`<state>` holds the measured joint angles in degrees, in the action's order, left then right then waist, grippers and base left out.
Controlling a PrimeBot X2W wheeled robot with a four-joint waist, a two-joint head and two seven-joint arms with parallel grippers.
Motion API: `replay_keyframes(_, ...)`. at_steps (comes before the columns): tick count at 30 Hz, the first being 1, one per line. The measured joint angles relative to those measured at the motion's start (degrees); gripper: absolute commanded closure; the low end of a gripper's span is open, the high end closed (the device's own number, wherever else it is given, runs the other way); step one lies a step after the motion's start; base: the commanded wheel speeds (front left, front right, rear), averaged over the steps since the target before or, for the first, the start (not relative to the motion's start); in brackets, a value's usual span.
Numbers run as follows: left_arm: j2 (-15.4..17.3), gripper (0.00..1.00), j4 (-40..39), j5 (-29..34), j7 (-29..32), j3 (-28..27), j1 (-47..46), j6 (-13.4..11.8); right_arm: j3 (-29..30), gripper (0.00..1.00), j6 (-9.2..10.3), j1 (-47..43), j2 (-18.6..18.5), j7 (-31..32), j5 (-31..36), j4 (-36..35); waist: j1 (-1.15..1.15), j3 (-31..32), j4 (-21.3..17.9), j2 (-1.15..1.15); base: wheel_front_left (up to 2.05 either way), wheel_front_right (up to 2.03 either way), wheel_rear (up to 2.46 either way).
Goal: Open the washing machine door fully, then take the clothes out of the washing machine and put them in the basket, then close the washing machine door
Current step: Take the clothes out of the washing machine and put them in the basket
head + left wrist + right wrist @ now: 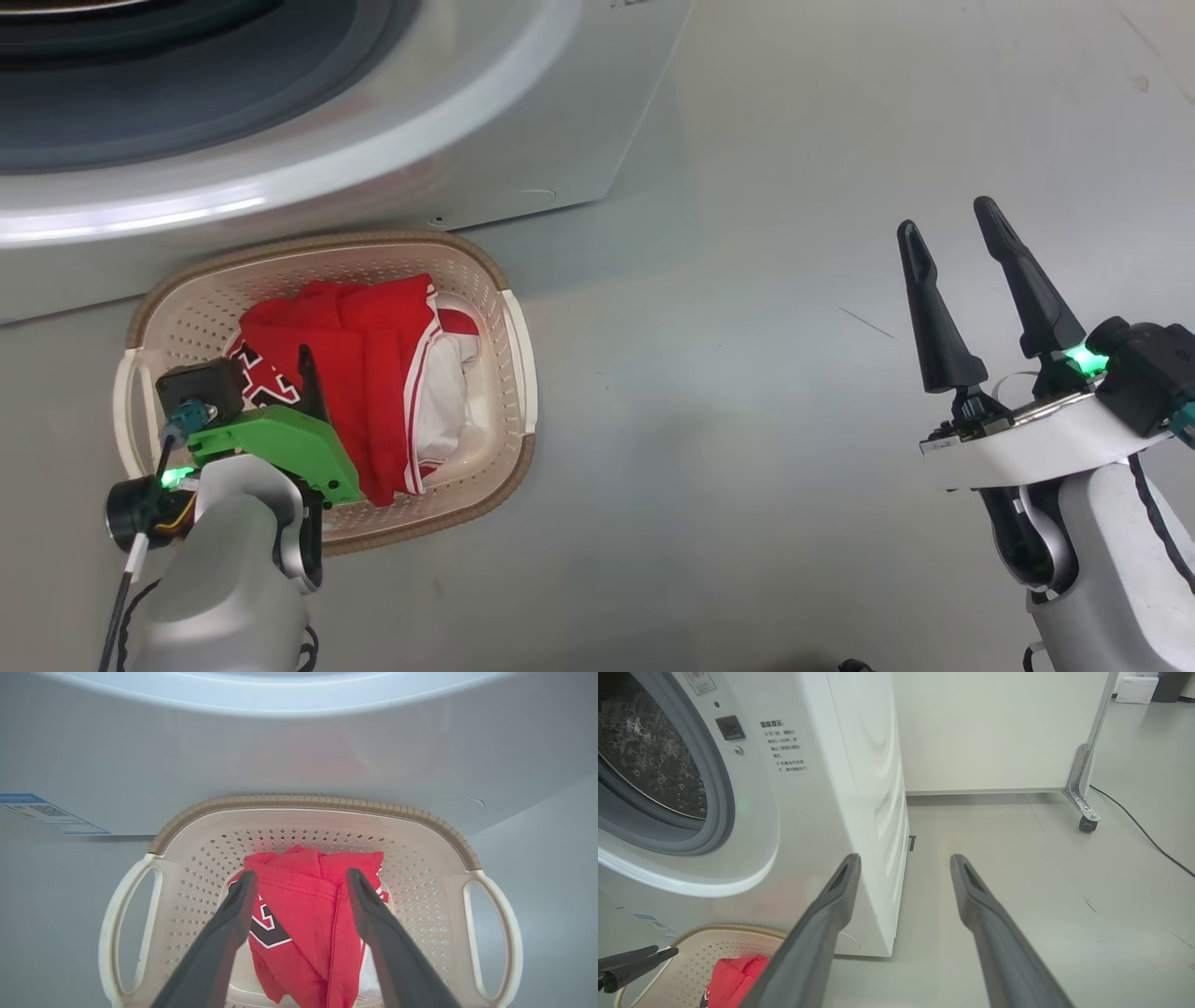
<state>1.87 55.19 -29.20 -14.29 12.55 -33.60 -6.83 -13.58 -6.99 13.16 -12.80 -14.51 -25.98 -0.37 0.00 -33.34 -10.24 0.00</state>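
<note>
The washing machine [822, 788] stands with its drum mouth uncovered, and a white wheeled partition [994, 732] stands behind it. Just in front of it sits the basket [373, 241], holding the clothes [373, 373] in a red heap. The left gripper [300, 875] hangs over that heap, fingers wide and empty; the right gripper [948, 217], equally wide and empty, is over the floor well to the right.

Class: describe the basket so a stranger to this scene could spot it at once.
Start at the big white washing machine. On the floor right before it sits the basket. It alone is cream, with holed sides, a brown rim and red clothes inside.
</note>
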Motion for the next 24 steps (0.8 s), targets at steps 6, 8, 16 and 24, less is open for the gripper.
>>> replay_keyframes(6, -0.02, 0.0, -4.47, 0.04, -0.14, 0.11, 2.37, 0.0, 1.04, 0.0, 0.0, -1.8, -0.02, 0.0, 1.01, 0.49, 0.0, 2.73, 1.25, 0.0, 0.0, 0.0, 0.0)
replay_keyframes(8, -0.08, 0.0, -7.61, 0.43, -0.14, -0.47, 2.55, 0.0, 1.47, 0.0, 0.0, -2.32, -0.15, 0.0, 1.33, 0.83, 0.0, 3.66, 1.78, 0.0, 0.0, 0.0, 0.0)
replay_keyframes(16, -0.14, 0.0, -18.33, 2.98, -0.15, -1.3, 6.56, 0.0, 2.68, 0.0, 0.0, -4.17, -1.33, 0.0, 3.75, 1.86, 0.0, 7.75, 4.1, 0.0, 0.0, 0.0, 0.0)
replay_keyframes(24, -0.13, 0.0, -26.97, 5.52, -0.15, -1.54, 11.8, 0.0, 2.83, 0.0, 0.0, -6.04, -1.03, 0.0, 4.97, 3.08, 0.0, 12.48, 6.29, 0.0, 0.0, 0.0, 0.0)
